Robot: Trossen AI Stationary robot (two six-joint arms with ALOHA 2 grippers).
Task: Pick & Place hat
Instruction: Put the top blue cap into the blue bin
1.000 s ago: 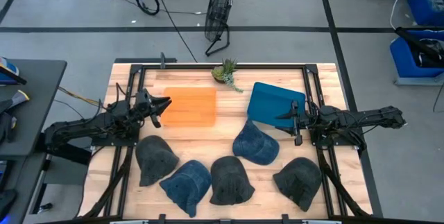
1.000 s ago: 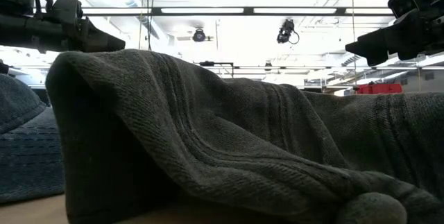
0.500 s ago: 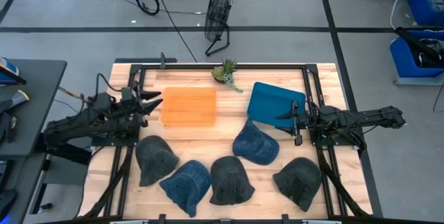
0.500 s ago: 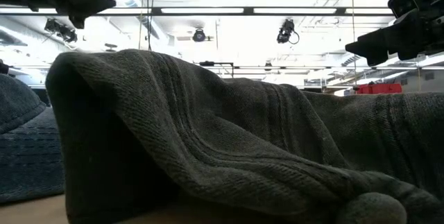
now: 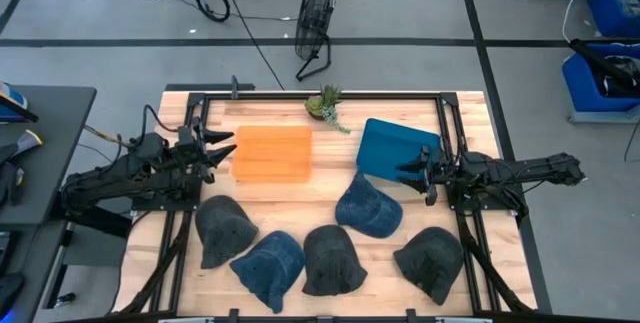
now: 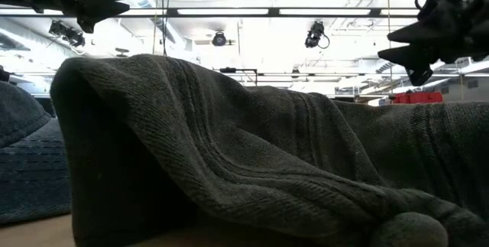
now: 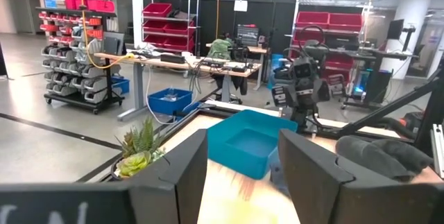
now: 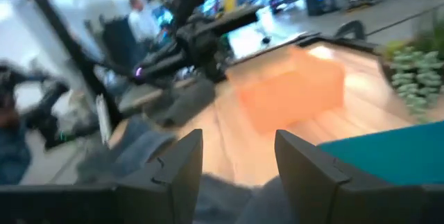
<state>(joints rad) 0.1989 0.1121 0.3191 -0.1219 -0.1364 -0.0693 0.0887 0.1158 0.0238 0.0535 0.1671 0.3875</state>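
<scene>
Swinging slightly, the right tool [image 5: 412, 172] (fingers apart, like the left tool [image 5: 222, 146]) has shifted.

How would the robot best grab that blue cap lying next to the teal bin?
Probably from straight above, pinching the soft domed crown of the blue cap. It lies flat on the table, so little is exposed at the sides. The right gripper, open, hangs closest, by the teal bin; the left gripper is across the table.

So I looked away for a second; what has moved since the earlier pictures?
The left end effector rose and opened wider by the orange bin's left edge, still empty. The right end effector shifted slightly by the blue bin. All five hats and the plant stayed put.
</scene>
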